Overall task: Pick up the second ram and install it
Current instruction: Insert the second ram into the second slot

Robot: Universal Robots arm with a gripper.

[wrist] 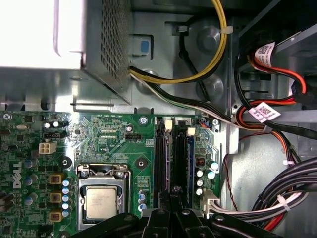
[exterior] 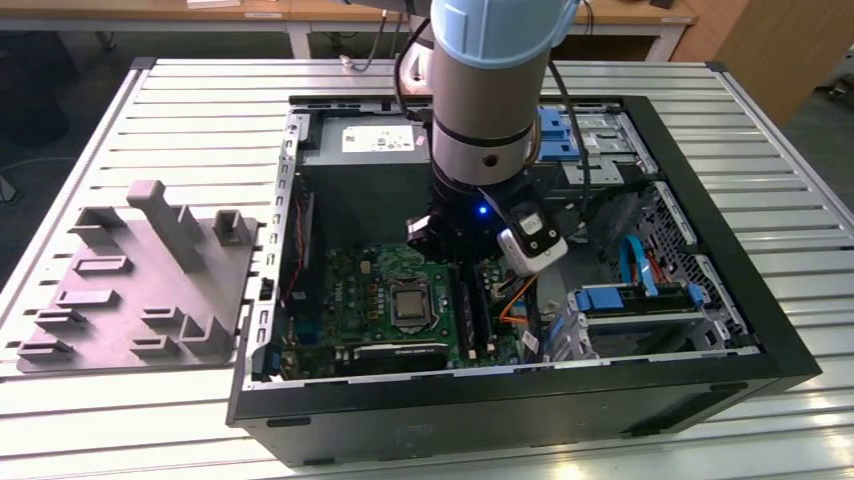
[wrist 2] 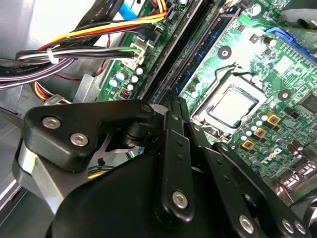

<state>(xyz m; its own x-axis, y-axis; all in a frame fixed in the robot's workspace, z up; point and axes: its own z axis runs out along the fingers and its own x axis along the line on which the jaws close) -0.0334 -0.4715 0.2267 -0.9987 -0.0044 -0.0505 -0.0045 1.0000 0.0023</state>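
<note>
Green-black second ram (wrist: 178, 163) is sitting edge-on at the mobo (wrist: 114, 139) slots w/ gripper (wrist: 171, 201) fingers closed near its end; insertion's happening, prob. needing straight, even downward pressure.

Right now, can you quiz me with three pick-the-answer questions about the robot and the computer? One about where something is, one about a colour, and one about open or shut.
1. Where is the gripper? A on a chair; B over the circuit board; C on the floor.
2. What colour is the circuit board? A green; B red; C white.
3. The computer case is: A shut; B wrapped up; C open.
Answers: 1 B, the first wrist view shows the board right beneath it. 2 A, it is green in all three views. 3 C, its insides show in the exterior view.
</note>
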